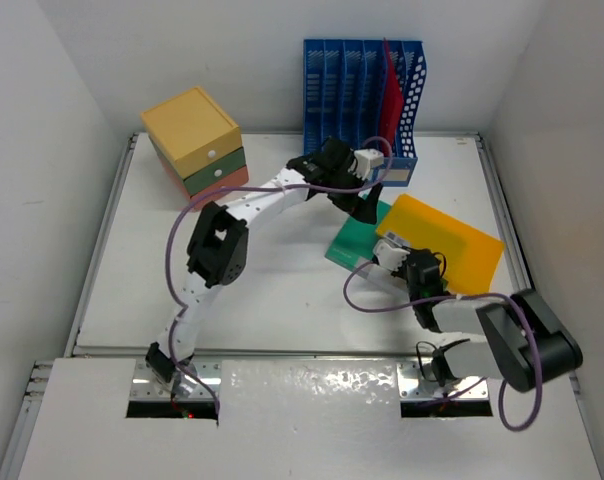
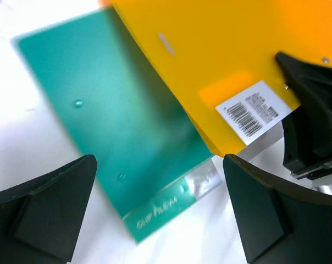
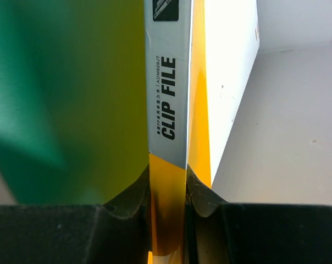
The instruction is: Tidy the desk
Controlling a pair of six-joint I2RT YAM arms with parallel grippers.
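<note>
Table (image 1: 282,300) lies under both arms, white, walled in. Right gripper (image 3: 167,190) pinches the yellow clip file (image 1: 452,245) by its spine edge. Left gripper (image 2: 160,165) is spread wide, with the green folder (image 2: 111,110) directly below it, partly under the file.

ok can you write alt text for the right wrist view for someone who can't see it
The right gripper is shut on the edge of a yellow clip file, whose white spine label reads "CLIP FILE". A green folder lies blurred on the left; the white desk shows on the right.
</note>
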